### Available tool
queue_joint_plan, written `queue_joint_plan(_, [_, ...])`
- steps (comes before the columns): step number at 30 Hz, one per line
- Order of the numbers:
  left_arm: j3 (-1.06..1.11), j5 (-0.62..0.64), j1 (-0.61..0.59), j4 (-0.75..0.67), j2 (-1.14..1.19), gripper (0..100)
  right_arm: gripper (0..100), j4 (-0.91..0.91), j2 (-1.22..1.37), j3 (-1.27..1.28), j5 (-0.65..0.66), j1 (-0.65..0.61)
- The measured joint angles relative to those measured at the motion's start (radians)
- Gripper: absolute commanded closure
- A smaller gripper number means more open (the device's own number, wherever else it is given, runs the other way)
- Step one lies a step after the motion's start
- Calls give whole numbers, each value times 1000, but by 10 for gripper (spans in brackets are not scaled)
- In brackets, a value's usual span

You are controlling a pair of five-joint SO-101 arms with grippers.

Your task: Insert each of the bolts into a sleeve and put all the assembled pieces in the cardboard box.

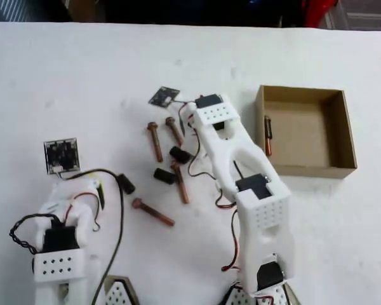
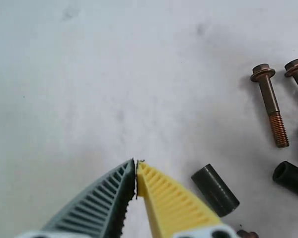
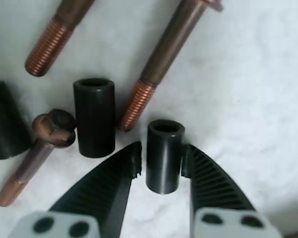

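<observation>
So the right gripper [image 3: 161, 154] had its black jaws spread on either side of a black sleeve [image 3: 164, 171] lying on the white table [image 1: 82, 70]. One finger sat right up against it, the other just off it. More sleeves [image 3: 94, 116] and coppery bolts [image 3: 169, 49] lay close by. The left gripper [image 2: 135, 168] was pressed together on nothing, with a lone sleeve [image 2: 215, 190] just beside it. One assembled piece [image 1: 267, 136] sat in the cardboard box [image 1: 343, 127], against the wall nearest the loose bolts.
</observation>
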Motion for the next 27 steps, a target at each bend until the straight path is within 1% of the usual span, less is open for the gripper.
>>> queue_joint_plan(2, [0, 0, 0, 0, 0, 954, 864, 0, 0, -2, -2, 0])
queue_joint_plan(6, [0, 0, 0, 0, 0, 954, 940, -2, 0, -3, -2, 2])
queue_joint_plan(9, [0, 0, 0, 0, 0, 954, 968, -3, 2, -12, -3, 12])
queue_joint_plan(13, [0, 0, 0, 0, 0, 954, 984, -5, 2, -12, -3, 14])
queue_joint_plan(20, [0, 0, 0, 0, 0, 954, 981, -6, -3, -12, -3, 15])
queue_joint_plan(27, [0, 0, 0, 0, 0, 954, 981, 95, -158, -11, -3, 21])
